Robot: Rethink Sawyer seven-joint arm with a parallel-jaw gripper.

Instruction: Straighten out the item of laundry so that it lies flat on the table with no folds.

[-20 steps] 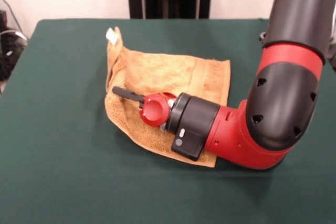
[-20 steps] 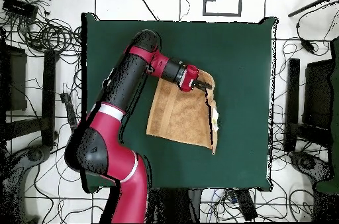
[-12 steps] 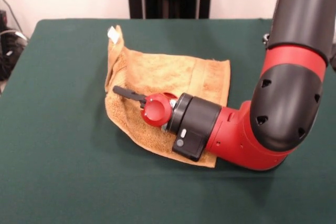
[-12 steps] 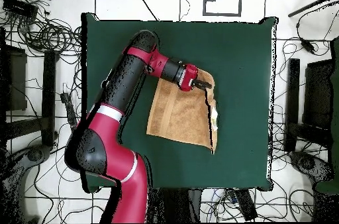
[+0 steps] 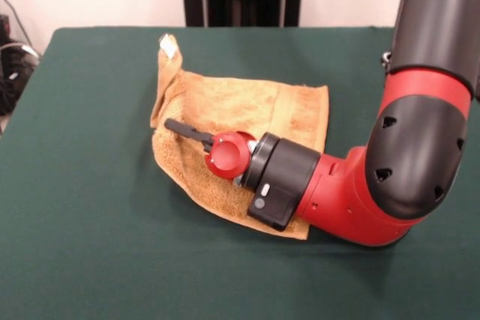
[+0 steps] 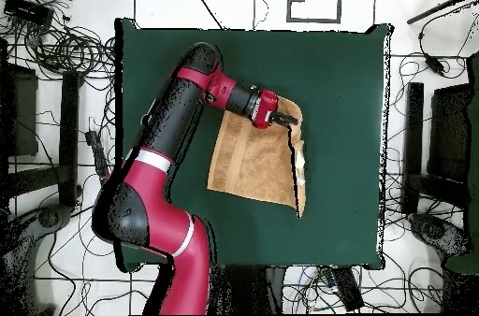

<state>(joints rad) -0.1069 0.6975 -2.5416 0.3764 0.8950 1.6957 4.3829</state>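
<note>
End effector low over the towel

The towel [image 5: 247, 114] lies mid-table [image 5: 90, 245] — one side edge folded over, tag [image 5: 168, 45] toward the far edge; the end effector [image 5: 180, 127] is closed.
</note>
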